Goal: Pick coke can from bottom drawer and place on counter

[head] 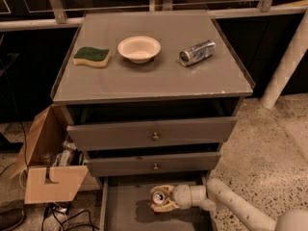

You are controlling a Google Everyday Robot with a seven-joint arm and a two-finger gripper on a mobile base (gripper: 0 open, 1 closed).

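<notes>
The coke can (158,197), red with a silver top, is held up off the floor of the open bottom drawer (124,211) at the foot of the cabinet. My gripper (161,199) reaches in from the right and is shut on the can, its pale fingers (162,207) wrapped around the can's sides, which they mostly hide. A shadow lies on the drawer floor just beneath the can. Above the drawers, the grey counter (144,81) forms the flat top of the cabinet.
On the counter lie a green and yellow sponge (91,56), a white bowl (139,47) and a silver can (197,52) on its side. The two upper drawers (154,134) stick out slightly over the bottom one. A cardboard box (48,177) stands at the left, a white post (285,64) at the right.
</notes>
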